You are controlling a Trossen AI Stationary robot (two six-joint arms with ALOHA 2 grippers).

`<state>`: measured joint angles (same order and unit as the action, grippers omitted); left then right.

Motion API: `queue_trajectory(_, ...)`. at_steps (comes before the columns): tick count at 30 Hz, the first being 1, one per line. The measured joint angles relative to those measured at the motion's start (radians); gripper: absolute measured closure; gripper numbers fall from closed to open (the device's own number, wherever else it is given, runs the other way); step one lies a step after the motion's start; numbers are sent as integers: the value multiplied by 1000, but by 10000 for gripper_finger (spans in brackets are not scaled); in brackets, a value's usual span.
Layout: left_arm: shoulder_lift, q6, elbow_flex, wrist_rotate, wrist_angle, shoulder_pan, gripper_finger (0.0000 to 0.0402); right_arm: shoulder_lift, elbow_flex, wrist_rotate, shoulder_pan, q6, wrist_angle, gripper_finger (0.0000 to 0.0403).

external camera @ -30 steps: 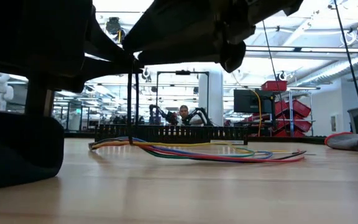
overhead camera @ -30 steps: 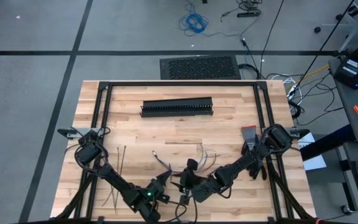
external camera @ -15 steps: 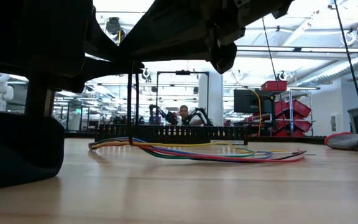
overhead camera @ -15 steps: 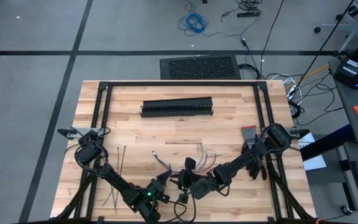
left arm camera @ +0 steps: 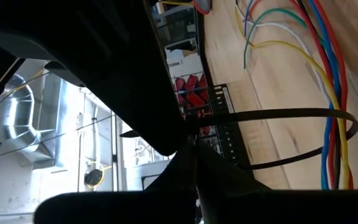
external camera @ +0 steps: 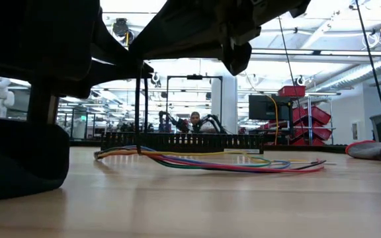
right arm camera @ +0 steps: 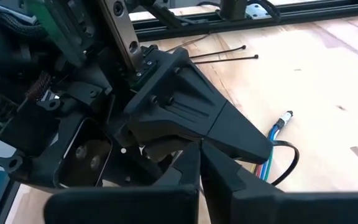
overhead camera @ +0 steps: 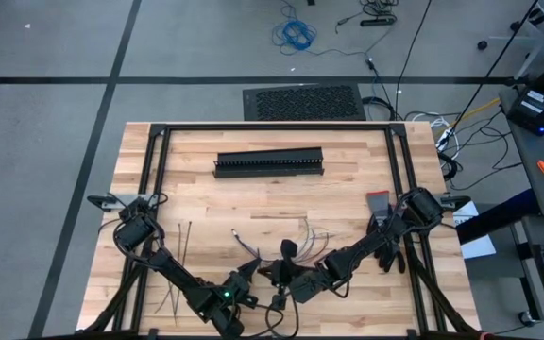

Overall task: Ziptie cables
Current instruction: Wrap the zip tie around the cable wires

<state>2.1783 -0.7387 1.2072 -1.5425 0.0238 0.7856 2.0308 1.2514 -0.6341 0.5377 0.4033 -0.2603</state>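
A: What is laid out on the surface (overhead camera: 348, 194)?

B: The cables (external camera: 223, 162) are spread near its middle, in front of the black duct (overhead camera: 269, 162); spare zipties (overhead camera: 183, 247) are left beside the left arm.

A: Which step is in hand?

B: Closing the loop, it is judged; a ziptie (left arm camera: 303, 140) is looped round the cables; the left gripper (overhead camera: 253, 276) is clamped on it, the right gripper (overhead camera: 278, 276) is closed at it; next, its tail must be pulled through steadily.

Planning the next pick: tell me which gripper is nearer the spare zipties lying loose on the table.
Left. The left gripper sits just beside the spare zipties; the right gripper is farther off, beyond the left one.
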Motion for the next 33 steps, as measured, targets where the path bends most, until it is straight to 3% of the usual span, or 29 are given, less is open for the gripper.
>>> queue_trajectory(11, 0, 53, 0, 28, 1, -1, 402, -16, 0, -171, 16, -82, -14, 403)
queue_trajectory(33, 54, 50, 2, 50, -65, 15, 402, -33, 0, -314, -9, -303, -146, 403)
